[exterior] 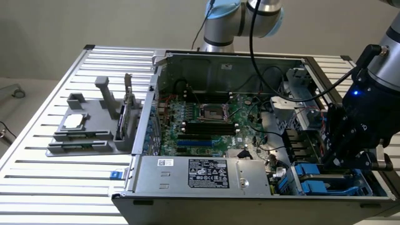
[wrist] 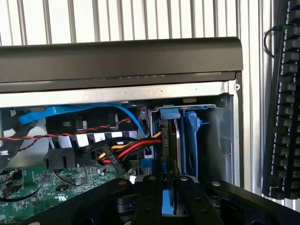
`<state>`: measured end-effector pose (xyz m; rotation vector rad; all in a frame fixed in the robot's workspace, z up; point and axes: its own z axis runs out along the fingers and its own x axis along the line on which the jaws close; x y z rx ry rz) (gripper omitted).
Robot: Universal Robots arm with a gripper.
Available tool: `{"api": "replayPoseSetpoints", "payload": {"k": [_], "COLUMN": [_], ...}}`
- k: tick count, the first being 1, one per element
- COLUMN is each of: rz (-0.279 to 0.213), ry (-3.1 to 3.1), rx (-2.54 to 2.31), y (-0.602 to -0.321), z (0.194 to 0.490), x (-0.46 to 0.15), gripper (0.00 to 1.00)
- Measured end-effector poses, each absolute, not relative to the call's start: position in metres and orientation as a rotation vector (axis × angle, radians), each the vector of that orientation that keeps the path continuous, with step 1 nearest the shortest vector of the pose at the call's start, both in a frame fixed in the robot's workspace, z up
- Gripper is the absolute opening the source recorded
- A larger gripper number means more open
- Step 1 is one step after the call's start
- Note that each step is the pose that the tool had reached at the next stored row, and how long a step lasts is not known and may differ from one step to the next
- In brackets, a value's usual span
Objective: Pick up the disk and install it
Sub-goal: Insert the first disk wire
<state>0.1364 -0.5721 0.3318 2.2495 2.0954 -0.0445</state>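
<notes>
1. I've got the arm reaching in from the right edge of the exterior view, its dark wrist tilted down over the lower right corner of the open computer case, a blue light glowing on the housing.
2. The gripper hangs just above the blue drive bay at the case's front corner.
3. On the wrist view I see the gripper from behind: two black fingers close together, clamped on a blue-railed slab between them. That's the disk, standing on edge, its far end down in the blue bay.
4. The exterior view hides that grip behind the wrist body; there I cannot make out the disk itself.
5. The wrist view also gives me the red, yellow and black power wires and a blue cable running just beside the bay, close to the disk's side.
6. Farther off, the exterior view shows the green motherboard, the silver power supply at lower centre, and a grey fixture with parts on the slatted table at left.
</notes>
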Motion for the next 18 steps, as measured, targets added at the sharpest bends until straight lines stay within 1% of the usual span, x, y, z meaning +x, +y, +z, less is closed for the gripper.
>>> {"api": "replayPoseSetpoints", "payload": {"k": [5,6,8,9,10,12,13,18], "rz": [-0.044,-0.043,-0.045,-0.047,-0.048,-0.051,-0.052,-0.052], "ry": [2.096,2.097,2.097,2.097,2.097,2.099,2.099,2.099], "rx": [2.250,2.251,2.251,2.251,2.252,2.253,2.253,2.253], "y": [-0.572,-0.572,-0.573,-0.573,-0.573,-0.574,-0.574,-0.578], "z": [0.332,0.333,0.336,0.338,0.339,0.343,0.344,0.348], "x": [0.137,0.137,0.136,0.136,0.136,0.136,0.136,0.126], "gripper": [0.17,0.18,0.31,0.31,0.36,0.36,0.42,0.42]}}
